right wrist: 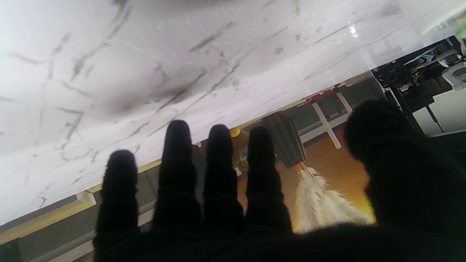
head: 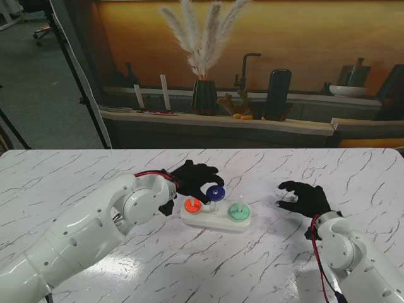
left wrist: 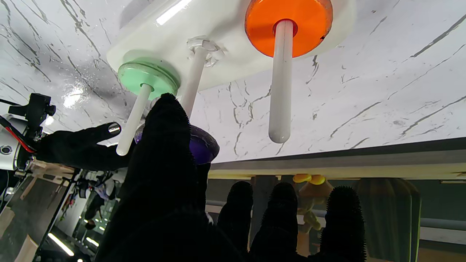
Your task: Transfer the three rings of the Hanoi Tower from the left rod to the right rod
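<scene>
From the stand's view, the white base (head: 218, 218) of the tower sits near the middle of the marble tabletop (head: 76, 170). An orange ring (head: 192, 204) lies low on the left rod and a green ring (head: 239, 211) low on the right rod. The left robot hand (head: 192, 177) reaches in from the far side of the base and pinches a purple ring (head: 216, 192), held up around the top of the middle rod, clear of the base. The right robot hand (head: 304, 197) rests well to the right of the tower, fingers loosely spread, holding nothing.

In the left wrist view, the thumb (left wrist: 164, 145) presses against the purple ring (left wrist: 202, 147), which sits close to the tip of the middle rod (left wrist: 193, 82); whether the rod is already through the hole cannot be told. The green ring (left wrist: 145, 74) and orange ring (left wrist: 289, 25) lie flat on the base (left wrist: 218, 47), each around its own rod.

In the right wrist view, the right robot hand (right wrist: 255, 203) shows four straight fingers and a thumb apart over bare tabletop (right wrist: 109, 72), nothing between them.

As a judgement, the step in hand is parking the purple ring on the middle rod. The next move calls for centring the hole over the rod tip, lowering, then spreading the fingers to let go.
</scene>
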Controlling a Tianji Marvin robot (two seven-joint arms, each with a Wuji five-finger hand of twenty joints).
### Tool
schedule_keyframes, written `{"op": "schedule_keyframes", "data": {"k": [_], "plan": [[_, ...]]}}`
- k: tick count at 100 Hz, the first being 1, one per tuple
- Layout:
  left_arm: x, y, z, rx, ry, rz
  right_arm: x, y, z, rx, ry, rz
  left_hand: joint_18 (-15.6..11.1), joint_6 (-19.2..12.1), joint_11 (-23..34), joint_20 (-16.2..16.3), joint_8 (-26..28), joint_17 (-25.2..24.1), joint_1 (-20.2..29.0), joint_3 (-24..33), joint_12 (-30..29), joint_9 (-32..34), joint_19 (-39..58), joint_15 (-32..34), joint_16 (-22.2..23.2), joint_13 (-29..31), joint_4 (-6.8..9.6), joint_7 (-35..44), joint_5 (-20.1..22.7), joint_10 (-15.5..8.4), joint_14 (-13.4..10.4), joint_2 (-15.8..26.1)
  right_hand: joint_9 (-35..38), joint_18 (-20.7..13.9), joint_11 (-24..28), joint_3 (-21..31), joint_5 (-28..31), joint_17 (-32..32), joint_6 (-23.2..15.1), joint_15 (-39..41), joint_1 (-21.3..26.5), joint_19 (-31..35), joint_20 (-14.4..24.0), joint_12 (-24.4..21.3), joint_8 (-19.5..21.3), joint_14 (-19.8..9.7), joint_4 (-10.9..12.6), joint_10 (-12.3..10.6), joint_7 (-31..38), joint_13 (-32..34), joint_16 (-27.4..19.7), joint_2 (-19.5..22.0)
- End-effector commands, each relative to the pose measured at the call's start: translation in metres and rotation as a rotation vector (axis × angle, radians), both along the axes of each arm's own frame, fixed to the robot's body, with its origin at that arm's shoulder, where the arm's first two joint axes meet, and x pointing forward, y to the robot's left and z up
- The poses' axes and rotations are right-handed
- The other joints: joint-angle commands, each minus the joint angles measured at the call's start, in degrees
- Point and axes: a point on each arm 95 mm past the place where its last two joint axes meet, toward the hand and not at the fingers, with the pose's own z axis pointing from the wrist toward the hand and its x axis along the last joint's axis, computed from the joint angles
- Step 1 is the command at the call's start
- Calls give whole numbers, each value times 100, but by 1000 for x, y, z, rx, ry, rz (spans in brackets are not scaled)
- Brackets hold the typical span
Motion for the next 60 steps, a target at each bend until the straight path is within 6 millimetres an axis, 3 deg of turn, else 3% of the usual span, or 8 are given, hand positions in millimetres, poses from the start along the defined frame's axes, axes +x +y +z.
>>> {"op": "schedule_keyframes", "data": {"k": [1,60], "plan": [[-1,-3,4,-4,-1,-24,-2,5,-3,10,5,6,144,-494,10,-32,318,-24,420,275,41,85,182,4,75,111,6,726,537,-13,11,452,103,568,71,81,134,-74,40,108,19,108,31,24,73,-132,197,2,65,51,45,-46],[-1,-12,18,-27,-12,-52,-2,5,-2,12,1,6,148,-494,12,-38,308,-15,416,275,40,100,198,13,77,133,7,755,532,-21,16,448,100,569,68,86,141,-75,46,105,27,107,30,24,75,-133,197,4,68,47,44,-54]]}}
